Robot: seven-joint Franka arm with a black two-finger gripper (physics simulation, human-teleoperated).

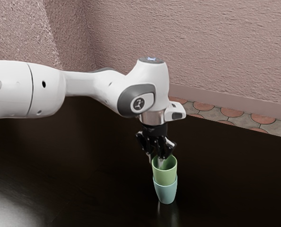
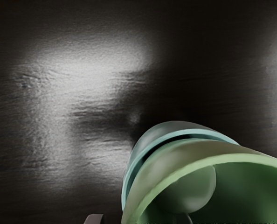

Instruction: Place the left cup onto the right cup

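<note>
Green cup (image 1: 164, 170): nested upright in the blue cup (image 1: 165, 193), rim standing proud of it; the stack looks made.
Blue cup: standing on the dark bench (image 1: 60, 189), bearing the load.
Hand (image 1: 160, 153): just above the blue cup, at the green cup's rim; gripping or released, I cannot tell.
Next: probably a straight lift away, so nothing tips.

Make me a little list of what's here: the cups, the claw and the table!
green cup: upright, nested inside the blue cup
blue cup: stands on the table, underneath the green cup
claw: just above the cups, at the green cup's rim on the exterior view's left
table: dark and shiny
stacking: the green cup already sits in the blue cup
</note>
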